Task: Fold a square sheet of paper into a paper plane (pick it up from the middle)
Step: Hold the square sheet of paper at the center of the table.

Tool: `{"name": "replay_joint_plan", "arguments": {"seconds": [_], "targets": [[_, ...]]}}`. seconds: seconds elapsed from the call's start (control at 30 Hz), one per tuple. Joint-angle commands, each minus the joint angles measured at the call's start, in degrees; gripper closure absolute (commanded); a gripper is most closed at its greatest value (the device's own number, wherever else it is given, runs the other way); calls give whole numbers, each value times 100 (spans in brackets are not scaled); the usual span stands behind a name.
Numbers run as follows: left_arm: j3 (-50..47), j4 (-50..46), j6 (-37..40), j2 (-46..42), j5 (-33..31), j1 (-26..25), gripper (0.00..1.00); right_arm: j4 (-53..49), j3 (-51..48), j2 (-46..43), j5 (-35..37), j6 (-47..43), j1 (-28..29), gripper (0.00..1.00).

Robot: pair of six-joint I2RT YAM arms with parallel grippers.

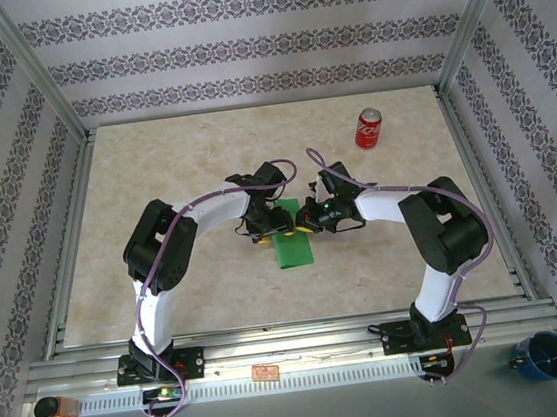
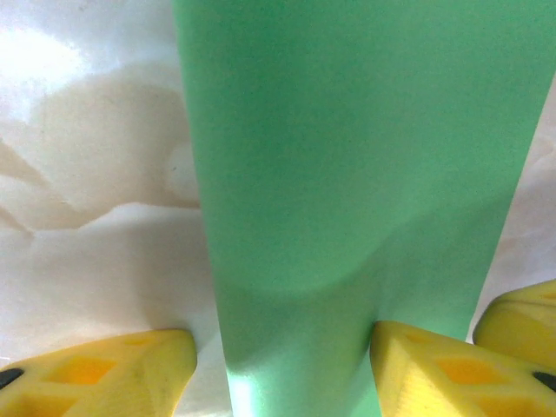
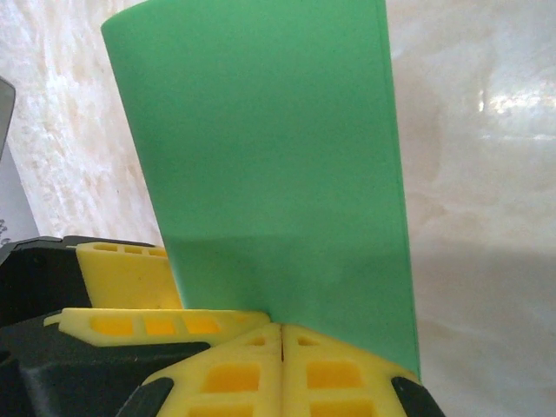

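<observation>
while green paper point(image 1: 294, 249) sits middle of table point(image 1: 145, 183), left claw point(image 2: 282, 378) part open, one finger off the paper's left edge, the other over the paper; right claw point(image 3: 282, 346) closed tight, tips touching paper edge, can't tell if pinching.

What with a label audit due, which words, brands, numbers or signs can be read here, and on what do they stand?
No text is legible.
Red soda can: white markings, too small to read.
Small orange tag on the front rail: too small to read.
Green paper: plain, no print.
</observation>
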Motion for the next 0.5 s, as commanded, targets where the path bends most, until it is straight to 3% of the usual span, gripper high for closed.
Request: {"name": "replay_joint_plan", "arguments": {"seconds": [0.0,0.47], "targets": [[-450,-37,153,906,-70,-168,39,-192,111,276,8,-254,36,100],[-574,97,42,401,-161,-168,39,-1029,-58,509,783,-1020,34,100]]}}
